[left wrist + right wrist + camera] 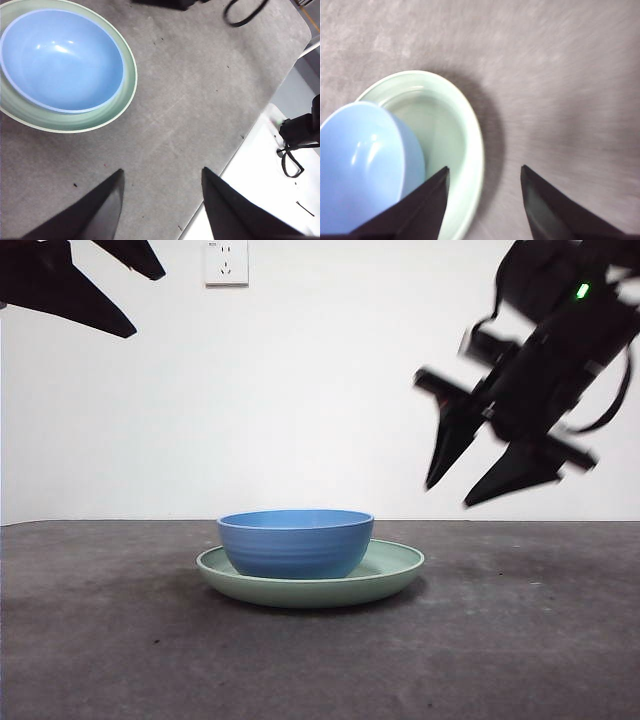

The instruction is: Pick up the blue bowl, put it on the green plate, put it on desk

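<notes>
From the front, the blue bowl [296,542] sits inside the green plate [390,570], set toward one side of it so that more bare plate shows on the other. Both rest on the desk [100,640], about midway along its width and nearer the far edge, where the tabletop meets the white wall. On that wall a white socket [226,262] hangs high up. The right gripper [470,485] hangs in the air above and to one side of the plate, blurred, its two jaws spread apart and holding nothing. The left gripper [120,290] shows only as dark tips at a top corner.

In the left wrist view, the left gripper [162,192] has its jaws set wide with bare desk [200,100] between them. The blue bowl [60,57] lies in the green plate [127,90], well apart from these jaws. A desk edge runs close by, with a white surface [250,180] beyond it.

In the right wrist view, the right gripper [484,190] is spread wide and empty, one jaw over the rim of the green plate [470,135], the other over bare desk [560,75]. The blue bowl [362,160] rests against the plate's side.
</notes>
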Available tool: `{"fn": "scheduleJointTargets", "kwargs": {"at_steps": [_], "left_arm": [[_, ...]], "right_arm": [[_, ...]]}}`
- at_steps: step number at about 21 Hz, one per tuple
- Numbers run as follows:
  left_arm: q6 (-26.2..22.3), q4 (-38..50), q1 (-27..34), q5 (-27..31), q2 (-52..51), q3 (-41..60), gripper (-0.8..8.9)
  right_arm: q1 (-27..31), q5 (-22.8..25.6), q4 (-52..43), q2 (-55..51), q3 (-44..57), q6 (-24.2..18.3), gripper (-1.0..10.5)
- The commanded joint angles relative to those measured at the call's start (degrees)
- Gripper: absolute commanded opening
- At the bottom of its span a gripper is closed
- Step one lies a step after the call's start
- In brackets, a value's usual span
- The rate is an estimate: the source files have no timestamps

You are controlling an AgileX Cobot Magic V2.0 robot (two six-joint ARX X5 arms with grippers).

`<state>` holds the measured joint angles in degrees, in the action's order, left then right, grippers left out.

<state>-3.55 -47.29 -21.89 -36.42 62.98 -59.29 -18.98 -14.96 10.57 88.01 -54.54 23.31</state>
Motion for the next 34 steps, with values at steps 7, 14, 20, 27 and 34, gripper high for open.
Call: {"fn": "scheduleJointTargets", "kwargs": {"at_steps": [7,14,20,27,34], "left_arm": [[-0.48,0.57,-0.31,-0.63,0.26,-0.52,2.49],[-0.46,0.42,-0.31,-0.63,0.26,-0.52,2.49],[-0.48,0.17,-0.31,-0.63,0.26,-0.52,2.49],[-0.46,0.17,-0.31,-0.63,0.26,-0.52,2.49],[-0.46,0.17,-0.31,-0.63,0.26,-0.52,2.08]], "right_arm": [[-2.25,-3.3,21.35,-24.2,-0.66,-13.88,2.3],[-2.71,-7.98,34.91,-34.1,-0.63,-16.39,2.3],[-2.71,-10.56,41.66,-37.73,-0.63,-18.21,2.3],[-2.71,-10.54,42.12,-37.9,-0.63,-18.21,2.3],[-2.71,-10.54,42.14,-37.9,-0.63,-18.23,2.0]]}}
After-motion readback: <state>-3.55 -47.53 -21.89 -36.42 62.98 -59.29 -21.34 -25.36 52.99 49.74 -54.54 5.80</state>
